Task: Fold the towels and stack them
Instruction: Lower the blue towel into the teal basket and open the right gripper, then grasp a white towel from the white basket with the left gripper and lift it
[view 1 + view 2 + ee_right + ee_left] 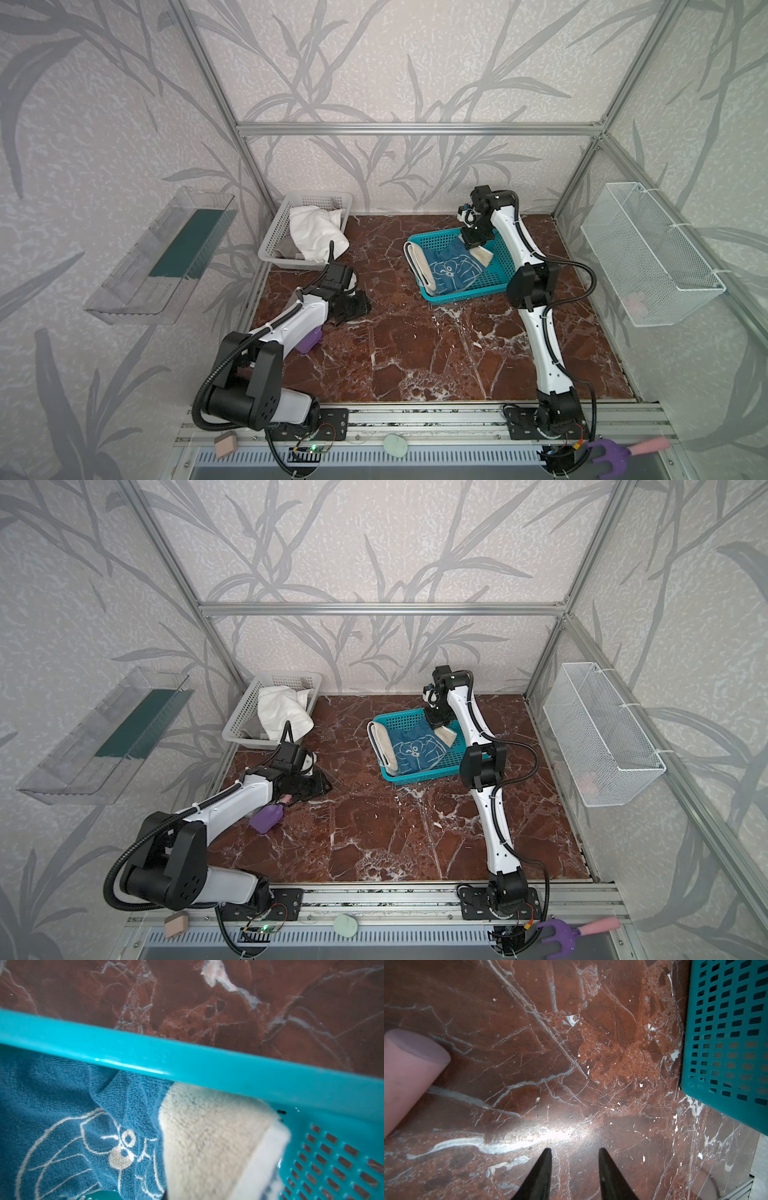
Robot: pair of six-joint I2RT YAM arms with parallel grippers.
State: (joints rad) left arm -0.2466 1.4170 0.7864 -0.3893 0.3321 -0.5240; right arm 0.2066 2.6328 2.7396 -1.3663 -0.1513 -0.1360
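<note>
Right wrist view shows the blue towel (62,1105) folded in the teal basket (187,1059), directly below the right gripper (478,245), which pinches its cream corner. Left gripper (574,1150) is spread, empty, above the table (508,1022). Behind it, white towel (316,235) and grey towel (286,247) lie crumpled in the white basket (270,232). Judged one-third complete.

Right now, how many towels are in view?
3. The blue-and-cream towel lies in the teal basket; the white towel is heaped in the white basket; the grey towel peeks out beneath it, mostly hidden. More could lie underneath.
</note>
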